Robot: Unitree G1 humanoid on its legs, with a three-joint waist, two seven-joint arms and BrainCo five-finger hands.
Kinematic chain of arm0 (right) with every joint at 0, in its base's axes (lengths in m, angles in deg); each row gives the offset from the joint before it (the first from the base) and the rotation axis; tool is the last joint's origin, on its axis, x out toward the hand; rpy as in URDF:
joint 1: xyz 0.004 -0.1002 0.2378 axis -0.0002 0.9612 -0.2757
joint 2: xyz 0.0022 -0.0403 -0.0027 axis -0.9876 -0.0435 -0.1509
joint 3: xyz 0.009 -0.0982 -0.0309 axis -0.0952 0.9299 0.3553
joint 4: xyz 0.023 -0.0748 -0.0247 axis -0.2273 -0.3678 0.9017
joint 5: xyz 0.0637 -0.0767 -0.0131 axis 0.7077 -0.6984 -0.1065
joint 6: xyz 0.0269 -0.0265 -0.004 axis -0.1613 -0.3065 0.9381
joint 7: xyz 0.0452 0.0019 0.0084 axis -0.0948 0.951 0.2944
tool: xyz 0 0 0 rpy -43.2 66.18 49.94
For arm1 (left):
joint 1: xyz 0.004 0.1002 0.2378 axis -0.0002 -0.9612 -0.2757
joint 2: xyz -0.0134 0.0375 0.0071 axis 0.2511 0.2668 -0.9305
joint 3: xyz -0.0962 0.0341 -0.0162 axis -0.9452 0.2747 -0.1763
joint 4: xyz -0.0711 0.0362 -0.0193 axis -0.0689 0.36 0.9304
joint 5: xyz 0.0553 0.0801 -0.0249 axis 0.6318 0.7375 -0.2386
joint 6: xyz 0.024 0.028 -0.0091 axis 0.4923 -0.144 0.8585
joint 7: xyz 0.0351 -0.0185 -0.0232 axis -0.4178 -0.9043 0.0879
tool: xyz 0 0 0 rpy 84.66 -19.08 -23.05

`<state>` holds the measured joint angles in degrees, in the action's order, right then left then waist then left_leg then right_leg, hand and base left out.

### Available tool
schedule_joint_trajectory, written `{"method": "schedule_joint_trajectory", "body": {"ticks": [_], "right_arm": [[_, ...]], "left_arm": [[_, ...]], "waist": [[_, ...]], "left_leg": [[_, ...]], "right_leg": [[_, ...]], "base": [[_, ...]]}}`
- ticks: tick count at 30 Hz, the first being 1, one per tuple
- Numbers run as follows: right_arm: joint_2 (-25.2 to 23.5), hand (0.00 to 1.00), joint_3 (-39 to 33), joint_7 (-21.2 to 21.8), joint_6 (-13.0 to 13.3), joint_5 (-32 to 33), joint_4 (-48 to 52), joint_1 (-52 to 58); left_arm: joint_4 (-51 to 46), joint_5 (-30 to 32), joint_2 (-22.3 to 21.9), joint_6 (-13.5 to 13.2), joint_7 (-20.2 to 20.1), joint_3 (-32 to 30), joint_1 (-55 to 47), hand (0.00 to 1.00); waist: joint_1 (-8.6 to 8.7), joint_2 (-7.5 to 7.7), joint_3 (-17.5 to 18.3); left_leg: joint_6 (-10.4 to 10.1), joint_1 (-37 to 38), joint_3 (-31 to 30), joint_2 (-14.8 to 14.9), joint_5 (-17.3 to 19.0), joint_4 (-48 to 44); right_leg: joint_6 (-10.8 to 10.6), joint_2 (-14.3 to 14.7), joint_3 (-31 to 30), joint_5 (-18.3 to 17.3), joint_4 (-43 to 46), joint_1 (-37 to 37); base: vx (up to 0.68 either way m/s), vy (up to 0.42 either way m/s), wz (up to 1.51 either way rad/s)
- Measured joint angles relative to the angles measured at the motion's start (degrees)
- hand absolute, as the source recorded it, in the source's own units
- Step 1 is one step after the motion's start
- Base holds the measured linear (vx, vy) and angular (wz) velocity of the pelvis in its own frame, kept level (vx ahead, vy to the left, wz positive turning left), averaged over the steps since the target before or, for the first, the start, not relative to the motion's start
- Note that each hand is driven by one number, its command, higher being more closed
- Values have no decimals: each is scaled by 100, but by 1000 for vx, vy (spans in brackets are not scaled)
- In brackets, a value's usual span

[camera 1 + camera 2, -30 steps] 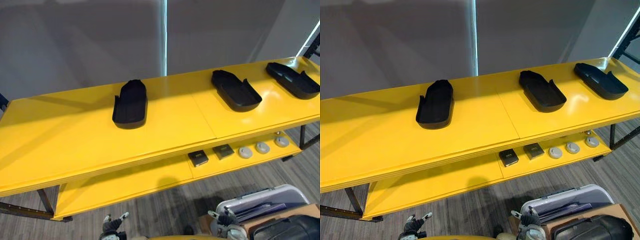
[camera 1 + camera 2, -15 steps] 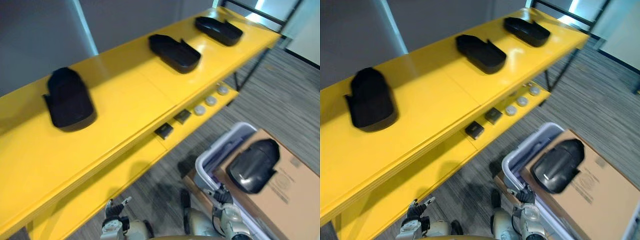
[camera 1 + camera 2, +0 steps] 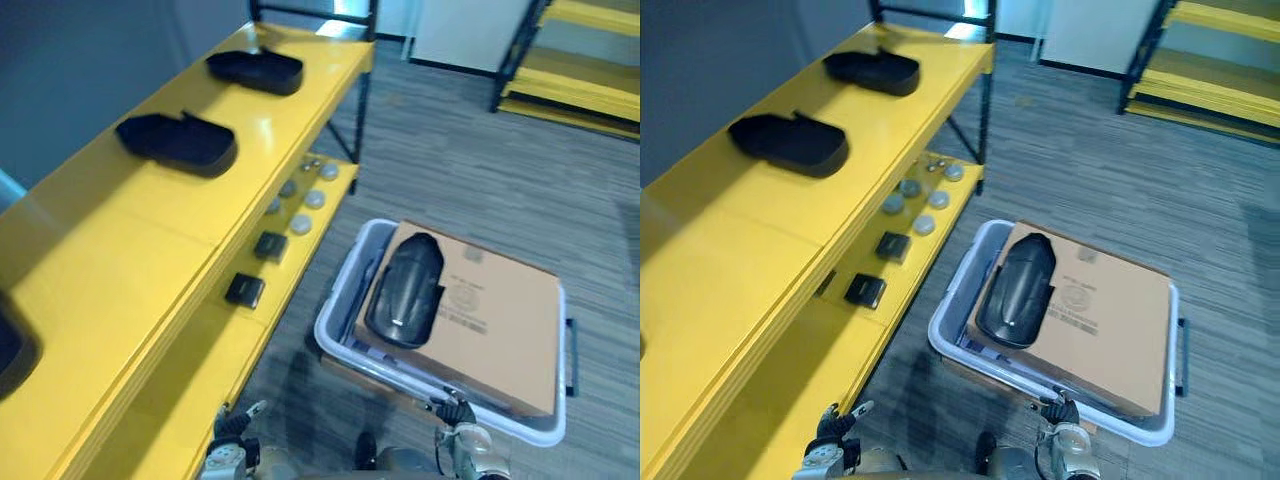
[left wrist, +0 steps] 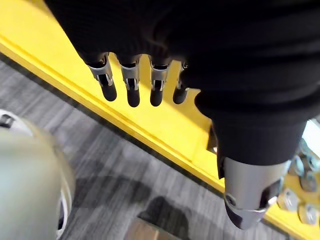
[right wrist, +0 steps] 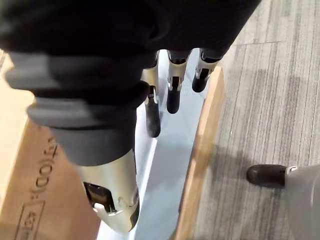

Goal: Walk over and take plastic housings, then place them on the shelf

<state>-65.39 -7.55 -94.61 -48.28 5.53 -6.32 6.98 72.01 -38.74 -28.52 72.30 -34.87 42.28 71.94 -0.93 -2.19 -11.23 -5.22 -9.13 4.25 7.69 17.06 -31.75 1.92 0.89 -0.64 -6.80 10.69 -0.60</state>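
The yellow shelf (image 3: 150, 230) runs along my left, with three housings (image 3: 178, 143) lying on its top board. Ahead, a cardboard box (image 3: 490, 310) sits over a grey bin (image 3: 335, 322), and one black plastic housing (image 3: 405, 290) lies on it. I judge I should square up close before stooping. My left hand (image 4: 156, 85) and right hand (image 5: 173, 92) hang with fingers loose, holding nothing.

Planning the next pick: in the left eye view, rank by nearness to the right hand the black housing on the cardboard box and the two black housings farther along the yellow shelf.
1. Glossy black plastic housing on the cardboard box, just ahead of the right hand.
2. Middle black housing on the yellow shelf, to the left.
3. Far black housing at the shelf's end.
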Motion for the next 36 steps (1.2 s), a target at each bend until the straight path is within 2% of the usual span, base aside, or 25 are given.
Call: {"method": "schedule_joint_trajectory", "body": {"ticks": [1, 2, 4, 7, 10, 14, 20, 24, 27, 29, 33, 36], "right_arm": [[-5, 0, -18, -86, 8, 0, 1, 8], [-2, 0, -24, -170, 9, 1, 2, 5], [-134, 0, -135, -190, 4, 20, 69, 38], [-248, 0, -249, -214, 11, 173, 242, 211], [-274, 0, -470, -225, 66, 370, 329, 352], [-319, 0, -700, -344, 53, 654, 487, 579], [-354, 0, -1305, -618, 52, 904, 809, 832], [-403, 0, -1679, -880, 45, 892, 1811, 1208], [-434, 0, -2140, -1166, 31, 886, 2913, 1491], [-439, 0, -2353, -1432, 27, 820, 4053, 1734], [-436, 0, -2464, -1701, 36, 591, 5397, 1812], [-430, 0, -2223, -1676, 70, 383, 6058, 1757]], "left_arm": [[1, -2, 0, 1, -36, 54, -2, 0], [15, -4, 12, 4, -90, 54, 1, 0], [32, -9, 48, 5, -87, 37, -35, 0], [44, -8, 99, 8, -89, 8, -32, 0], [63, -8, 98, 49, -89, -4, -41, 0], [115, -8, 112, 77, -80, -14, -28, 0], [170, -7, -14, 130, -61, -140, -56, 0], [149, 7, -82, 179, -21, -230, -92, 0], [24, 19, -99, 196, 27, -232, -212, 0], [-172, 76, -112, 197, 33, -233, -324, 0], [-398, 164, -190, 202, 34, -232, -449, 0], [-415, 169, -298, 204, 28, -202, -506, 0]], "waist": [[-2, -55, -7], [-3, -145, -1], [-11, 5, 45], [-7, 140, 136], [-6, 164, 174], [-7, 159, 296], [3, 105, 493], [8, 67, 583], [16, 86, 650], [38, 100, 667], [46, 143, 690], [44, 153, 694]], "left_leg": [[-80, 14, -347, -131, -93, 569], [142, 57, -508, -171, -376, 832], [214, 187, -259, -272, -300, 917], [374, 221, -33, -462, -272, 983], [435, 451, 170, -626, -300, 1228], [469, 751, 310, -673, -320, 1514], [524, 1177, 435, -622, -358, 2009], [505, 1394, 570, -528, -391, 2185], [504, 1454, 670, -518, -391, 2163], [504, 1497, 669, -517, -392, 2092], [502, 1497, 671, -489, -392, 1982], [488, 1504, 668, -479, -400, 1896]], "right_leg": [[-92, 17, -91, -47, 16, 12], [-218, 63, -208, -165, 125, -10], [-341, -96, -349, -231, 139, 28], [-504, -313, -478, -244, 71, 35], [-622, -470, -576, -177, -159, 167], [-682, -526, -580, -119, -307, 340], [-626, -495, -586, -65, -401, 495], [-609, -400, -584, 38, -396, 549], [-609, -408, -565, 38, -382, 581], [-610, -420, -530, 38, -372, 653], [-614, -410, -410, 32, -302, 659], [-620, -408, -389, 14, -233, 678]], "base": [[15, 240, -47], [27, 259, -50], [72, 217, -33], [146, 213, -25], [179, 157, -24], [145, 60, -15], [107, 0, -14], [82, -1, -20], [50, 1, -13], [15, -3, -1], [12, -14, -1], [19, -37, -1]]}}
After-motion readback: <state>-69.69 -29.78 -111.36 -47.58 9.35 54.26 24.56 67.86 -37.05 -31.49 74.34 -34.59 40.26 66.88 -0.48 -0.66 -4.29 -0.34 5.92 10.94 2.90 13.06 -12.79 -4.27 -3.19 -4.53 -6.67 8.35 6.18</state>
